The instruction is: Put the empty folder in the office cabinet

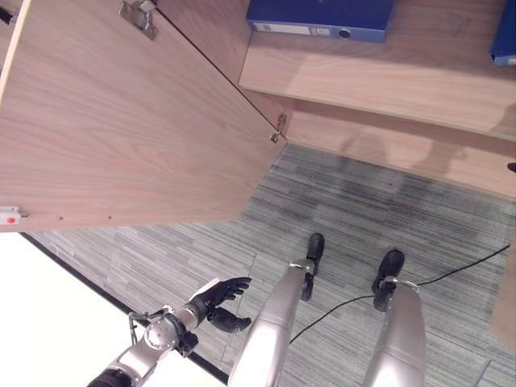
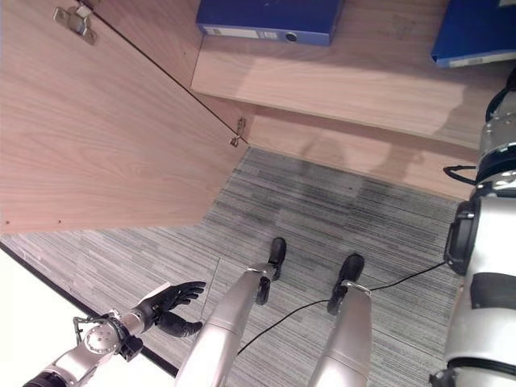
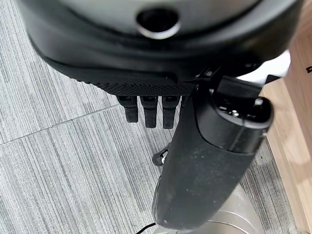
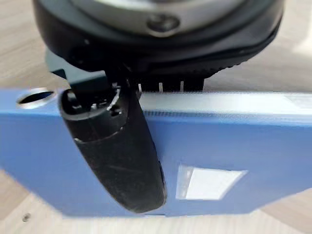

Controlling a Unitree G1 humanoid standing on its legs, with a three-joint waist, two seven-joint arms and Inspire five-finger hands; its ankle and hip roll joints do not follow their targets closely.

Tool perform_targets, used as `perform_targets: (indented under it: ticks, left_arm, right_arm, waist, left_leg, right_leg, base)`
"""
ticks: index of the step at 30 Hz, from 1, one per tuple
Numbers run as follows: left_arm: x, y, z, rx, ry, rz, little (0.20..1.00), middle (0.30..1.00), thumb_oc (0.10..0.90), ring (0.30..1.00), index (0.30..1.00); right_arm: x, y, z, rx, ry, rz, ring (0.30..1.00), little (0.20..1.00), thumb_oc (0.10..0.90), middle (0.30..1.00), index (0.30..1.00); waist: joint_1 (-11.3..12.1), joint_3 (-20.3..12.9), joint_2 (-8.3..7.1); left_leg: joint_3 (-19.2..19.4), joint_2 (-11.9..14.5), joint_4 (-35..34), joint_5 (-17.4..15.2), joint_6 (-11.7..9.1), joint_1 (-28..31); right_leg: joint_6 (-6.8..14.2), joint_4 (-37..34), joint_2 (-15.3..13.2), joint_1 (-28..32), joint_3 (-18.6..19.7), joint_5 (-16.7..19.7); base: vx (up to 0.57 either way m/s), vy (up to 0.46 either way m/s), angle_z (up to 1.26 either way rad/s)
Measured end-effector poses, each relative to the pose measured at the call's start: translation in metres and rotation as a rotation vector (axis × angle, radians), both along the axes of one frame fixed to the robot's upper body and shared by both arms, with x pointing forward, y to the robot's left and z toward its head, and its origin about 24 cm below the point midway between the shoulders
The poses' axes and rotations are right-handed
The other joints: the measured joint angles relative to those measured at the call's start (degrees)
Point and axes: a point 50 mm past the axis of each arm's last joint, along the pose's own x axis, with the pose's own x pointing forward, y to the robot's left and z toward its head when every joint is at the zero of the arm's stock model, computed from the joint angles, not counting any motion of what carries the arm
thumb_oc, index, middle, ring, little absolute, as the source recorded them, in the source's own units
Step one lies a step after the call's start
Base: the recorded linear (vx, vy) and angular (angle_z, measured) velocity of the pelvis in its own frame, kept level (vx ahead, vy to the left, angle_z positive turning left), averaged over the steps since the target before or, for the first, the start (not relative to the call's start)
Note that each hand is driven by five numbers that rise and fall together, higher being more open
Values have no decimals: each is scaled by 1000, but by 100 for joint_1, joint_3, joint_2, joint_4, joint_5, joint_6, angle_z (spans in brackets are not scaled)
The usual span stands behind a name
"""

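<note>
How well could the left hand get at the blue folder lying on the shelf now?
Probably not yet: the left hand hangs open, low over the carpet, apart from the blue folder up on the shelf; it needs raising.

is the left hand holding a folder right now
No, the left hand hangs low over the carpet with relaxed fingers and nothing in it.

Left hand idle and low, right hand clamped at upper right.

The left hand (image 1: pixel 219 300) hangs at the lower left on a bent silver-grey arm, fingers loosely spread and holding nothing. The right arm reaches up along the right edge; in its wrist view the right hand (image 4: pixel 117 146) lays its thumb across a blue folder (image 4: pixel 234 151), fingers behind it.
</note>
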Motion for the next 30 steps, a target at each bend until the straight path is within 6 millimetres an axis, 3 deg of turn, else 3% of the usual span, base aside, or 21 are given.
perform_targets:
  ticks: [5, 8, 10, 13, 23, 30]
  left_arm:
    - [1, 2, 0, 5, 1, 10, 900, 900, 800, 900, 900]
    - [2, 5, 0, 22, -7, 29, 900, 900, 800, 900, 900]
    - [4, 11, 2, 48, -7, 34, 900, 900, 800, 900, 900]
    - [3, 19, 0, 87, 9, 52, 900, 900, 800, 900, 900]
    - [-10, 33, -15, 156, 73, 115, 900, 900, 800, 900, 900]
    - [-13, 25, -29, 135, 94, 180, 900, 900, 800, 900, 900]
  right_arm:
    - [-2, -1, 2, 31, 61, -27, 900, 900, 800, 900, 900]
    - [-3, 0, 6, 41, 172, -36, 900, 900, 800, 900, 900]
    - [-3, -2, -4, 9, 293, -39, 900, 900, 800, 900, 900]
    - [1, 1, -15, -41, 437, -14, 900, 900, 800, 900, 900]
    - [15, 20, -23, -100, 534, 60, 900, 900, 800, 900, 900]
    - [31, 37, -69, -19, 619, 130, 900, 900, 800, 900, 900]
  waist:
    - [-53, -17, -61]
    - [-146, -46, -214]
    - [-160, -82, -402]
    - [-151, -96, -495]
    - [-98, -216, -546]
    - [-107, -219, -545]
  left_leg:
    - [-25, 5, -15, 34, 8, -23]
    - [-73, 14, -67, 55, 6, -7]
    - [-80, 25, -160, 86, -4, 75]
    - [-90, 27, -457, 163, -11, 459]
    - [-79, 54, -1219, 491, 9, 1139]
    - [-98, 124, -1802, 643, -28, 1873]
  right_leg:
    - [-23, -64, 5, 4, -48, 48]
    - [-34, -152, 20, 53, -106, 80]
    - [-47, -219, 41, 126, -114, 97]
    - [-32, -446, 54, 473, -143, 139]
    - [-3, -1139, 134, 1117, -241, 465]
    - [87, -1756, 246, 1853, -298, 607]
  base:
    - [3, -7, 0]
    - [8, -42, 0]
    - [6, -45, -2]
    - [7, -36, 0]
    - [-31, 4, -2]
    - [-16, -16, -4]
